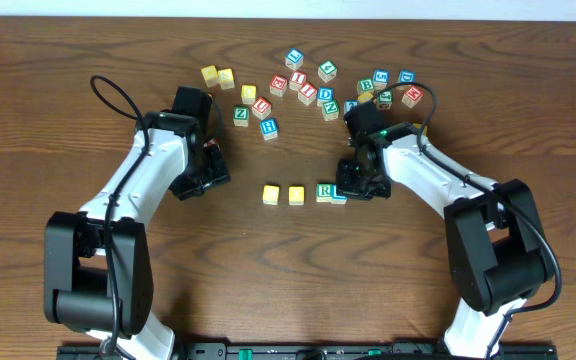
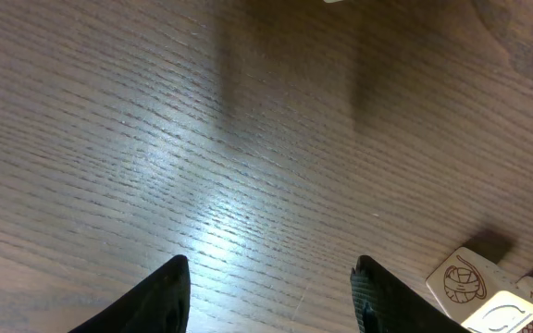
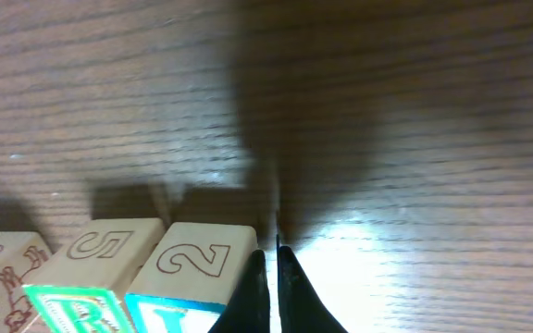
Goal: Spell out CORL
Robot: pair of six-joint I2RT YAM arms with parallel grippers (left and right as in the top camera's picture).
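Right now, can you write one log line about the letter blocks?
row: two yellow cubes, R cube, L cube | right pincer: shut, beside L cube | left pincer: open, empty

White shells and bulky black joints make up the left arm (image 1: 133,180) and right arm (image 1: 433,175); a black cable (image 1: 108,92) loops off the left. The left gripper (image 2: 268,268) and right gripper (image 3: 270,254) look black, possibly plastic.

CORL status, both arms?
Left gripper open, empty. Right gripper shut, empty, beside white wooden blue-L cube. Two yellow wooden cubes, green-R cube, L in row. No obstruction.
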